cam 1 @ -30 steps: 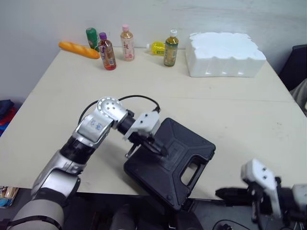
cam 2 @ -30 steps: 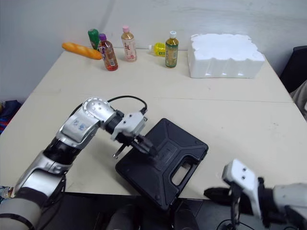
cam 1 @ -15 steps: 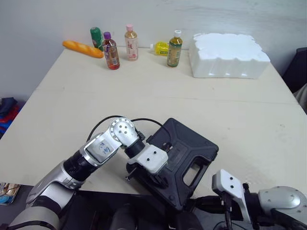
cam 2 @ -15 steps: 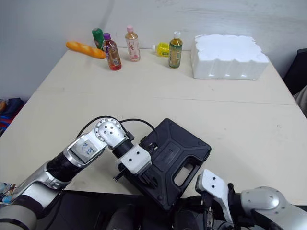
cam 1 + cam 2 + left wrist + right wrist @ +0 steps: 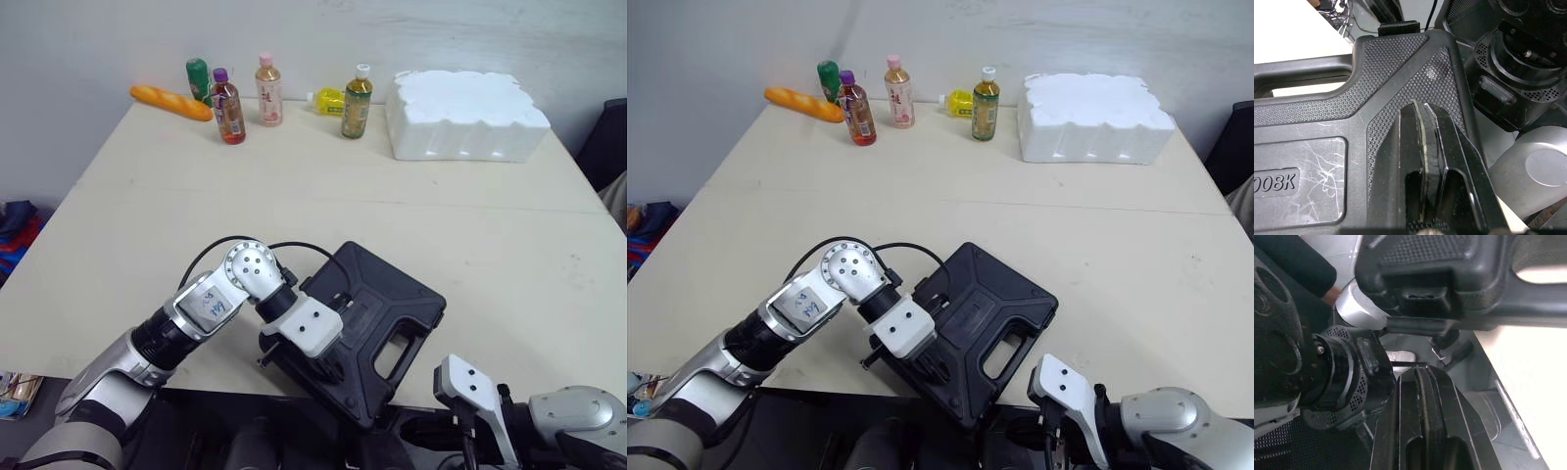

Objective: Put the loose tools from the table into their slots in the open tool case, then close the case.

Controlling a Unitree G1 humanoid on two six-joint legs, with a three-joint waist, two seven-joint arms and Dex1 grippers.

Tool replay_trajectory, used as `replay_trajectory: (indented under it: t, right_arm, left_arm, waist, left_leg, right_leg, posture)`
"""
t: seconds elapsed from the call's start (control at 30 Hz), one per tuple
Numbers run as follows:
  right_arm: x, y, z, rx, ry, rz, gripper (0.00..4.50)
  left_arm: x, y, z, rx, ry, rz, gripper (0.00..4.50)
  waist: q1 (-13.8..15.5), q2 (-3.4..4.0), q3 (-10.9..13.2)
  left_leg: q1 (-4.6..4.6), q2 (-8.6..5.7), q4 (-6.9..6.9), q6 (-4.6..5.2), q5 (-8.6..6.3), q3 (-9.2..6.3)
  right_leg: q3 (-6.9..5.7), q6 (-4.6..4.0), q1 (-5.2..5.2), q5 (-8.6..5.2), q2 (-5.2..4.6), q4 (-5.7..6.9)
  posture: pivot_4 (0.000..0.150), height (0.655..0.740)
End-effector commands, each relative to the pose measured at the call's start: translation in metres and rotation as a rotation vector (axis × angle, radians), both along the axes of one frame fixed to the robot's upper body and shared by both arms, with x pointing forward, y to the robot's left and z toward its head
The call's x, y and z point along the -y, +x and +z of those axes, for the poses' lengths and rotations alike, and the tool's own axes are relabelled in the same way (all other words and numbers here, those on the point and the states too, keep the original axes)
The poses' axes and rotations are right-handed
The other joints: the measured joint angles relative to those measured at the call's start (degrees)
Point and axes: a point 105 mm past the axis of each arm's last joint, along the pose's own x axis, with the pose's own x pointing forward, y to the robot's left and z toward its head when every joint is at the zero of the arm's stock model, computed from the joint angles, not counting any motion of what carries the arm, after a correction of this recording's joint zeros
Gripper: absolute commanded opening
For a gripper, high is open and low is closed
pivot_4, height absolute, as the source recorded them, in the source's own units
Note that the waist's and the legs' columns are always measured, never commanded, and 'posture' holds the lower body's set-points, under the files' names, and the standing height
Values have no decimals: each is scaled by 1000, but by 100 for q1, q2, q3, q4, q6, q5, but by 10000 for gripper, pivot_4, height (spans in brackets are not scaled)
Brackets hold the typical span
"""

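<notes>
Tabletop (image 5: 294, 186) holds closed case (image 5: 397, 294) (left gripper (image 5: 1423, 106) pinched, over it).

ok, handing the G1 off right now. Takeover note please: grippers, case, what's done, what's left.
Grippers: left gripper shut and empty, fingertips on the lid of the tool case. The right gripper is shut and empty, below the near edge of the table, pointing at the case's front latch.
Case: lid down, lying at the table's near edge, one corner overhanging.
Done: tools look stowed. Besides the case, the table holds bottles, a bread loaf and a foam block at the far edge.
Left: can't tell if the latch is fastened, so check it. Probably push the case back from the edge.
</notes>
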Motion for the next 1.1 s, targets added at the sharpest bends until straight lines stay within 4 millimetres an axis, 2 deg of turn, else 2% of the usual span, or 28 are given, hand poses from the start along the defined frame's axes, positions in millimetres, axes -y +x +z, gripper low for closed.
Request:
replay_trajectory:
  t: [0.03, 0.17, 0.37, 0.5, 0.67, 0.77, 0.8, 0.83, 0.87, 0.9, 0.97, 1.0, 1.07, 1.1]
  right_arm:
    - [-7, -2, 2, 28, 4, 44, 0]
    - [-17, 5, 12, 52, 77, 38, 0]
    - [-35, 30, 47, 101, 324, -51, 0]
    - [-30, 27, 46, 69, 280, -47, 0]
    - [-6, 26, 53, 149, 218, -97, 0]
    - [19, 27, 76, 226, 189, -129, 9803]
    - [25, 27, 83, 248, 189, -134, 14023]
    - [38, 31, 96, 298, 172, -164, 17817]
    - [49, 33, 106, 333, 154, -186, 23720]
    - [60, 35, 117, 372, 133, -206, 27519]
    - [76, 37, 132, 409, 108, -234, 37368]
    - [82, 38, 138, 425, 92, -248, 39123]
    - [93, 40, 146, 448, 64, -264, 44976]
    - [99, 40, 150, 464, 47, -267, 45000]
  left_arm:
    - [-10, 6, -29, -11, 127, 68, 722]
    - [-10, 7, -30, -11, 127, 72, 722]
    - [-12, 7, -32, -31, 142, 88, 722]
    - [-12, 8, -34, -24, 143, 94, 722]
    - [-13, 17, -21, -73, 74, 165, 722]
    - [-20, 29, 17, -216, -74, 278, 9395]
    - [-22, 32, 28, -251, -115, 309, 13613]
    - [-33, 42, 45, -287, -172, 378, 16444]
    - [-43, 48, 56, -303, -211, 425, 22151]
    - [-57, 54, 68, -315, -245, 482, 25171]
    - [-80, 61, 84, -314, -293, 565, 33901]
    - [-92, 62, 90, -315, -310, 601, 35677]
    - [-115, 66, 99, -310, -330, 681, 42860]
    - [-132, 67, 102, -299, -333, 735, 44153]
  waist:
    - [3, -2, -2]
    - [0, -2, -3]
    - [-24, -16, -5]
    - [-83, -2, -11]
    - [8, -2, -18]
    - [-9, 3, -6]
    - [-24, 1, 5]
    - [-31, -6, 15]
    - [-35, -11, 20]
    - [-36, -14, 28]
    - [-35, -17, 41]
    - [-36, -16, 45]
    - [-33, -19, 48]
    - [-23, -19, 48]
  left_leg:
    - [-1, 1, 0, 0, 0, 0]
    - [-4, 3, -1, 1, -1, 0]
    - [-3, 15, -1, 3, 2, 0]
    - [11, 17, -13, 3, 3, -6]
    - [12, 6, -54, -4, 5, -22]
    - [6, 1, -60, -6, 4, -19]
    - [3, -1, -58, -6, 5, -17]
    - [1, 0, -59, -6, 5, -16]
    - [0, 4, -56, -7, 6, -16]
    - [0, 8, -54, -8, 7, -17]
    - [-1, 10, -53, -11, 8, -17]
    - [-1, 10, -54, -11, 9, -17]
    - [1, 9, -61, -13, 9, -15]
    - [1, 9, -65, -16, 8, -16]
  right_leg:
    - [0, -5, 1, -2, -1, -3]
    - [1, -5, 3, -2, -2, -18]
    - [1, -23, 5, 0, 0, -24]
    - [13, -41, -3, 10, 17, -23]
    - [12, -15, -11, 22, 27, -32]
    - [14, -9, -16, 22, 27, -38]
    - [15, -3, -20, 25, 28, -37]
    - [17, 1, -25, 27, 28, -36]
    - [16, 1, -25, 27, 31, -35]
    - [15, 1, -25, 27, 34, -35]
    - [15, 1, -27, 27, 38, -35]
    - [15, 1, -28, 27, 37, -35]
    - [17, 0, -30, 27, 37, -36]
    - [15, -4, -31, 24, 37, -38]
  posture:
    - [1500, 7355]
    - [1500, 7355]
    - [1500, 7355]
    - [1500, 7355]
    - [1500, 7355]
    - [1500, 7355]
    - [1500, 7355]
    - [1500, 7355]
    - [1500, 7355]
    - [1500, 7355]
    - [1500, 7355]
    - [1500, 7355]
    - [1500, 7355]
    - [1500, 7355]
